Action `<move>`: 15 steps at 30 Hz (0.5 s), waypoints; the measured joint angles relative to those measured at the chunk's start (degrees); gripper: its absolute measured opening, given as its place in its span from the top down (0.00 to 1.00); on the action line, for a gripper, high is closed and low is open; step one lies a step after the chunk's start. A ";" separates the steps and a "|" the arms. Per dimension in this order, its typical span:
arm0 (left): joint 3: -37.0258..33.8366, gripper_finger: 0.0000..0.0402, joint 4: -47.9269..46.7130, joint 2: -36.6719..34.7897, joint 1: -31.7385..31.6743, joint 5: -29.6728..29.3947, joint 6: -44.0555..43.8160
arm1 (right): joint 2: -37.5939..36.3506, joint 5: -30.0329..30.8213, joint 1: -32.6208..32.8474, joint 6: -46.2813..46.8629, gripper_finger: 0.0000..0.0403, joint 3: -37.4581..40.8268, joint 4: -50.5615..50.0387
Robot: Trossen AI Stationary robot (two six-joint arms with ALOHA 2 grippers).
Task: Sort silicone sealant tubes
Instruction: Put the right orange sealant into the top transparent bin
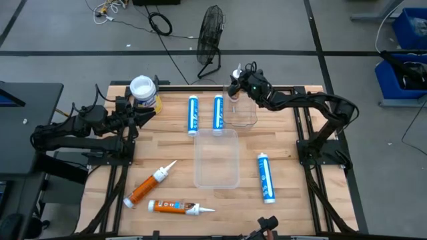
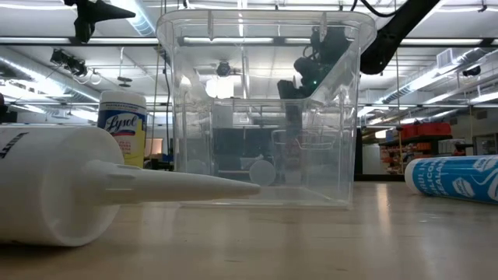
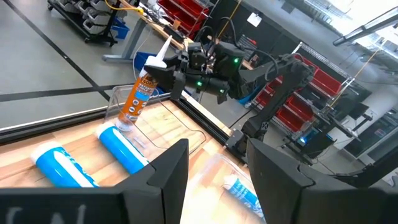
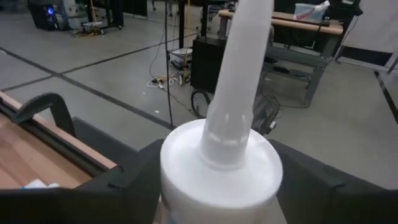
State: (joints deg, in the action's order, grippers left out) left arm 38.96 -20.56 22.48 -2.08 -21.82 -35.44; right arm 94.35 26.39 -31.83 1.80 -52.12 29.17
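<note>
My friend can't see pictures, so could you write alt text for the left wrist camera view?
The right gripper holds an orange sealant tube upright, nozzle up, over a clear container at the table's far edge. Two blue tubes lie on the wooden table nearby, and the left gripper's fingers frame the foreground.

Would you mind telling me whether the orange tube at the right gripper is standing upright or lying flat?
Upright, slightly tilted: the orange tube stands nozzle-up with its base inside the small clear container, the right gripper around its top.
</note>
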 joint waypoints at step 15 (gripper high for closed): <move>0.00 0.58 -0.06 0.00 0.01 0.02 0.00 | -6.42 0.17 0.42 -4.04 0.26 0.00 1.22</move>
State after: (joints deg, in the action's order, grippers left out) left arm 38.96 -20.62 22.48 -2.08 -21.80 -35.44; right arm 87.93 26.57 -31.42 -2.24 -52.12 30.39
